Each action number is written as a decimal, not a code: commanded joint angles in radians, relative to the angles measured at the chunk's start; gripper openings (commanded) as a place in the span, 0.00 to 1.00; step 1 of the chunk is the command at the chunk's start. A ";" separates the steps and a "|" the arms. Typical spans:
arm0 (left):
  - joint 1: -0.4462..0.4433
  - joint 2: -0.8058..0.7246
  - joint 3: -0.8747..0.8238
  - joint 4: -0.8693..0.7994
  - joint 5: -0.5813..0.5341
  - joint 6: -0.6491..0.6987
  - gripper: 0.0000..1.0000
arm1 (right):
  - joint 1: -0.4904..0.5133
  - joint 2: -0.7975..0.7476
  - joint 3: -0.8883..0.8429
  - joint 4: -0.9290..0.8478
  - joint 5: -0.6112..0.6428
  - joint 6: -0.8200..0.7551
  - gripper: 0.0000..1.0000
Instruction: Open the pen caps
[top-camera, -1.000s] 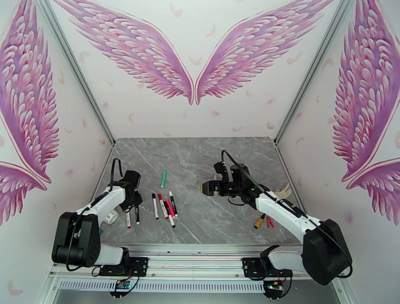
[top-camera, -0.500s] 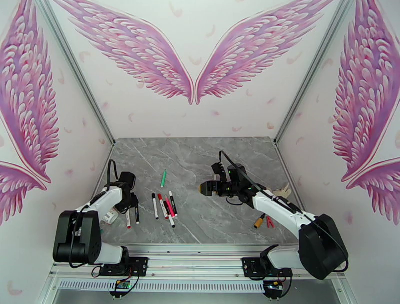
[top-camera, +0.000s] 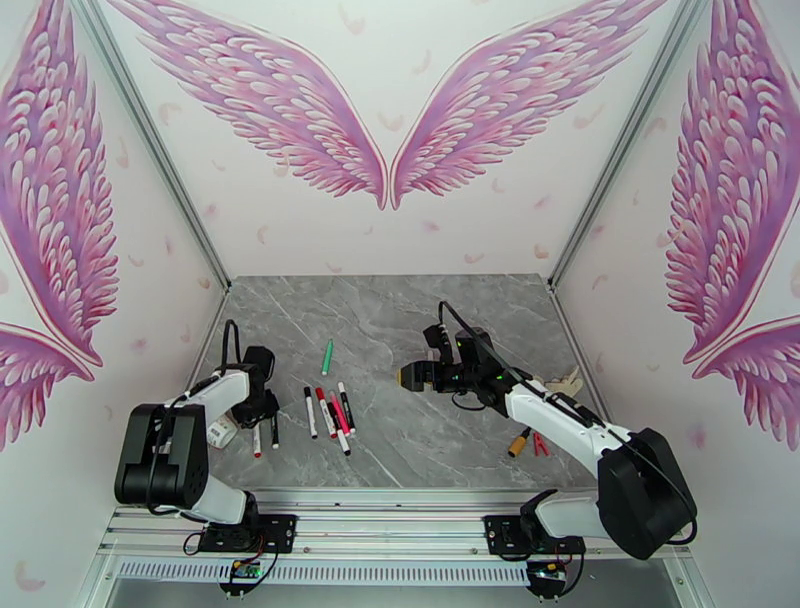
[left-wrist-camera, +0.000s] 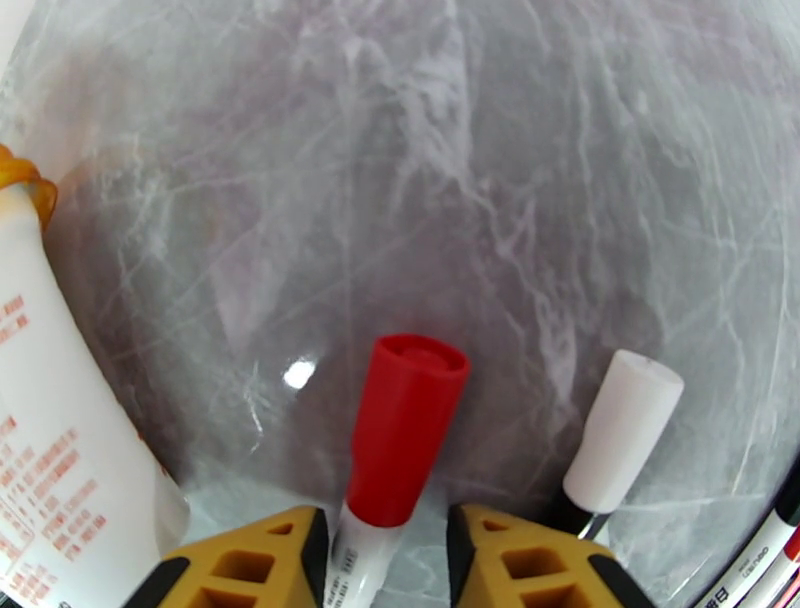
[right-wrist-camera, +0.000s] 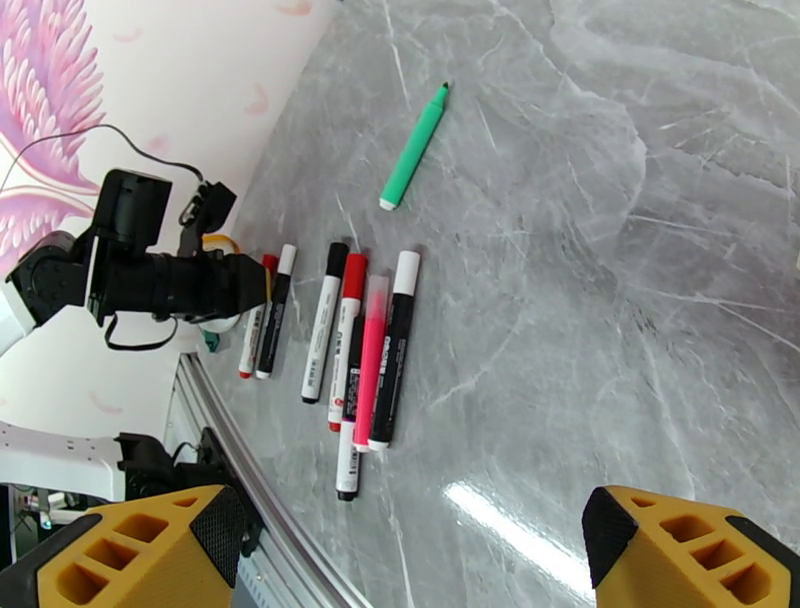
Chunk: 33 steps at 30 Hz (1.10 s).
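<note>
Left claw (left-wrist-camera: 385, 560) sits low over the grey marble-patterned counter (top-camera: 420, 310), close to its left edge. Its 2 yellow fingers (left-wrist-camera: 250, 565) flank the barrel of a white marker pen (left-wrist-camera: 368, 540). The pen lies flat on the counter, and its red cylindrical cap (left-wrist-camera: 408, 430) points away from the claw. A sliver of counter shows between the barrel and the right-hand finger. Cannot tell whether the fingers pinch the barrel.

A black marker pen with a white end (left-wrist-camera: 620, 440) lies just beside it, roughly parallel. On the other side, near, lies a white plastic bottle with red print and an orange neck (left-wrist-camera: 60, 430).

Right claw (right-wrist-camera: 415, 530) hangs above the counter's middle. It is released, fingers wide apart, nothing between them.

A cluster of 5 marker pens (right-wrist-camera: 365, 350), with white, pink-red and black barrels, lies side by side between the left claw and the counter's middle, toward the near edge. A green marker pen (top-camera: 327, 356) lies alone, farther from the near edge than the cluster.

A stubby orange-and-black cylinder (top-camera: 519, 442) lies toward the near right corner, with a small red item (top-camera: 540, 445) just beside it.
</note>
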 joint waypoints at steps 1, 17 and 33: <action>0.001 0.017 0.012 0.025 0.023 -0.008 0.38 | 0.009 -0.004 -0.003 0.031 0.006 0.021 0.95; -0.019 0.019 -0.042 0.131 0.083 -0.034 0.19 | 0.010 -0.055 -0.031 0.039 0.029 0.046 0.94; -0.042 -0.167 -0.012 0.037 0.039 -0.012 0.11 | 0.008 -0.101 -0.032 0.050 0.022 0.098 0.92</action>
